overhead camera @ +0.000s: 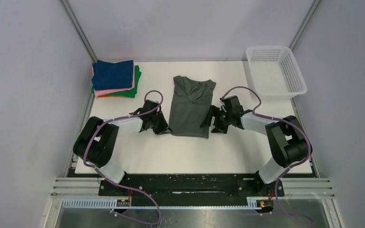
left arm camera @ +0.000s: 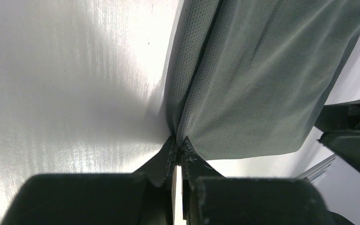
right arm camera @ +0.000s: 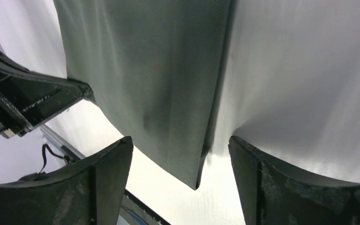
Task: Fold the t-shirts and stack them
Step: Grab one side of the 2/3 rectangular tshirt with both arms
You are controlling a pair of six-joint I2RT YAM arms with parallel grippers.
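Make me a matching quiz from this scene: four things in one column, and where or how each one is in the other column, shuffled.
Things:
1. left gripper
2. right gripper
3. white basket
4. folded stack

States:
A. far left of the table
B. open, straddling a corner of the grey-green t-shirt
C. far right of the table
D. shut on another corner of that t-shirt

Pairs: 1-D, 2-B, 3-C, 4-A

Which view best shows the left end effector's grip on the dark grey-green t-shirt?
Left wrist: the left end effector is shut, pinching the dark grey-green t-shirt at its edge. Top external shows it at the shirt's near-left corner, the pinch too small to see. Right wrist shows only its body beside the shirt's edge.
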